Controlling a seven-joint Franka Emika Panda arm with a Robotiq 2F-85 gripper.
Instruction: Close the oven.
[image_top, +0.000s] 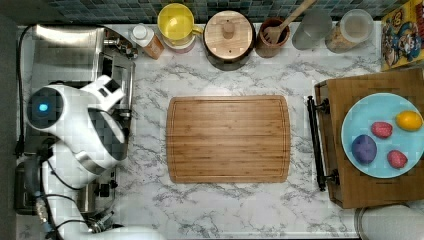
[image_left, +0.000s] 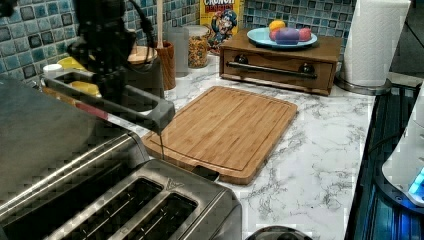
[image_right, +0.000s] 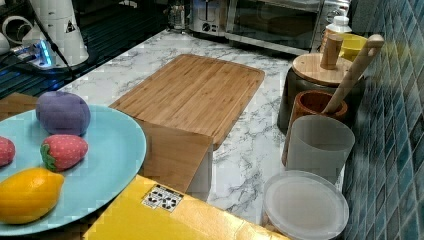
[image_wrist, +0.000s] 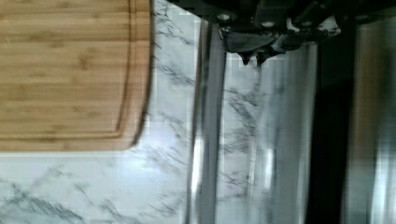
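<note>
oven (image_top: 65, 47) at the top view's 10 o'clock, on the counter's (image_top: 225, 205) far edge; door (image_wrist: 275, 154) partly open, tilted, bar handle (image_wrist: 208, 140) along its free edge. gripper (image_wrist: 254, 55) over the door just by the handle, fingertips close together, clasping nothing. board (image_top: 228, 138) mid-counter, well apart.

the cutting board (image_top: 228, 138) is lying mid-counter, the oven (image_top: 65, 50) sitting at the top view's left, the plate (image_top: 350, 131) resting on the wooden box (image_top: 340, 100) opposite.
</note>
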